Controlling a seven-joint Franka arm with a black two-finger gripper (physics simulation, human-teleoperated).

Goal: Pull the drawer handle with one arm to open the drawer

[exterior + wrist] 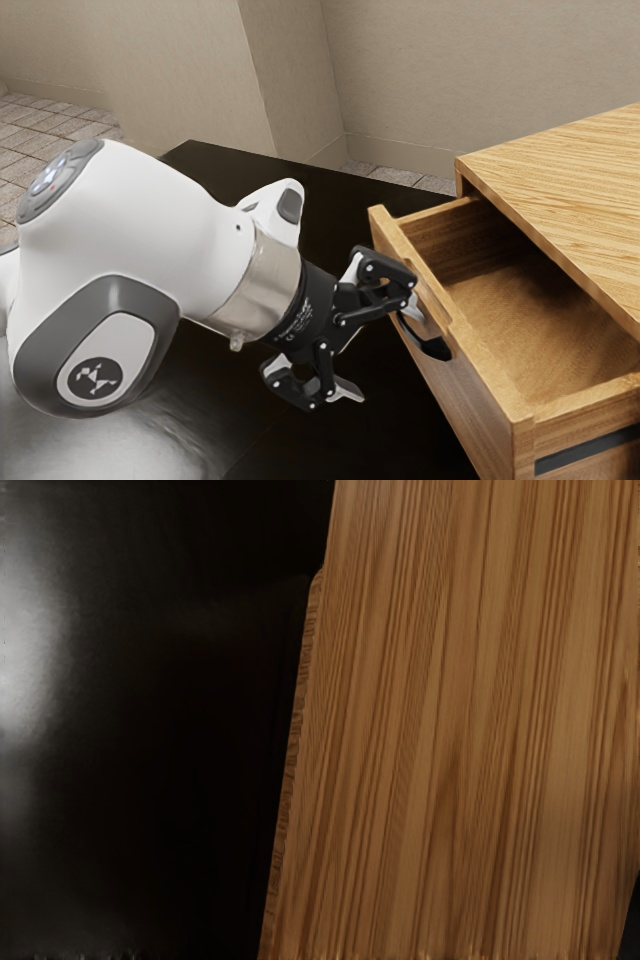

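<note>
Gripper [382, 345] is spread wide, gripping nothing, with the black handle [425, 335] at its 3 o'clock on the pulled-out wooden drawer [470, 400]; I'd guess it's rigid and slides easily, so grab the bar mid-span.

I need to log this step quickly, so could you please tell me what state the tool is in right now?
Tool: open wide, holding nothing, close beside the drawer handle.
</note>
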